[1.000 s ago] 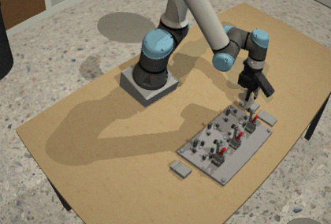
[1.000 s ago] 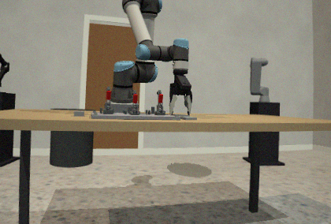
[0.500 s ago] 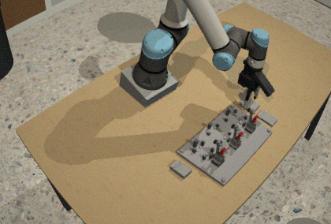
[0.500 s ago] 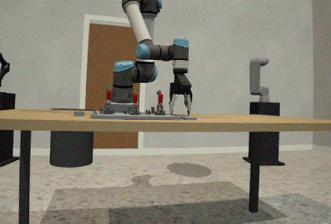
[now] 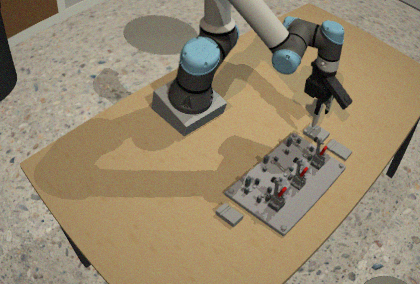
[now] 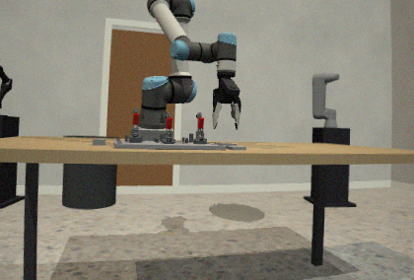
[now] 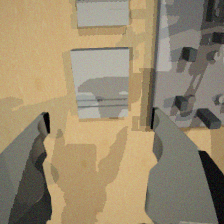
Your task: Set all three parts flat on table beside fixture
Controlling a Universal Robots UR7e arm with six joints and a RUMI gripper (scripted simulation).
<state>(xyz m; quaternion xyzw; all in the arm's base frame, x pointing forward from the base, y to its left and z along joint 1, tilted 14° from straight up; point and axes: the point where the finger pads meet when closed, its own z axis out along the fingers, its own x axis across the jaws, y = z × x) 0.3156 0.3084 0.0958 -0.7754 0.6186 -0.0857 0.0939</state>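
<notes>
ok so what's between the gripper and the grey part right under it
Nothing. In the exterior view the open gripper hangs above the table. In the wrist view only bare tabletop and shadow lie between its fingers and the flat part.

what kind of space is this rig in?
Likely a robotics lab or test cell: a UR arm bolted to a wooden table with a clamp fixture, a second grey machine on a black pedestal, speckled concrete-style floor and a plain wall with a brown door.
</notes>
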